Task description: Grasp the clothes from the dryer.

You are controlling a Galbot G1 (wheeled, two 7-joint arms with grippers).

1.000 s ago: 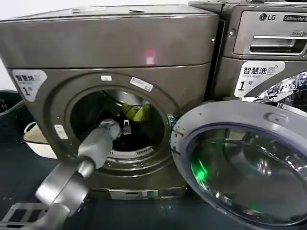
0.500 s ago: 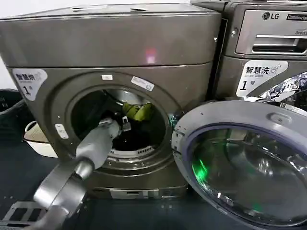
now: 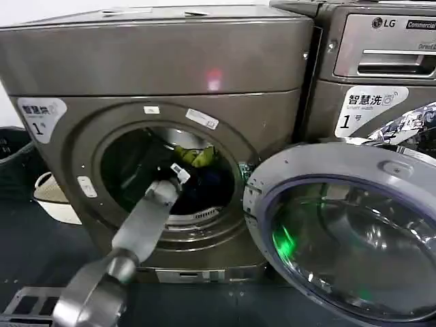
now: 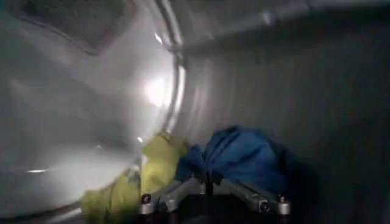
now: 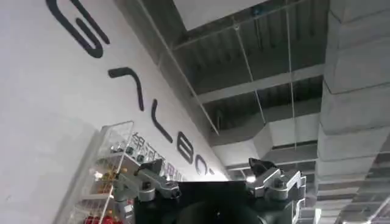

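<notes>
The dryer (image 3: 157,61) stands with its round door (image 3: 347,231) swung open to the right. My left arm reaches through the porthole. Deep in the drum, my left gripper (image 3: 184,175) is beside the clothes. In the left wrist view the left gripper (image 4: 207,184) has its fingertips pinched together on the dark navy garment (image 4: 244,158), which bunches up from them. The yellow-green garment (image 4: 155,167) lies against the navy one by the drum wall. From the head, the yellow-green piece (image 3: 195,157) sits above the navy one (image 3: 211,180). My right gripper (image 5: 213,182) points at the ceiling, open and holding nothing.
A second machine with an LG logo (image 3: 381,54) stands to the right of the dryer. The open door takes up the lower right. A white basket (image 3: 51,197) and a dark basket (image 3: 12,160) sit on the floor to the left.
My left arm has swung right and pushed deeper into the drum. The gripper has lifted the navy garment.
</notes>
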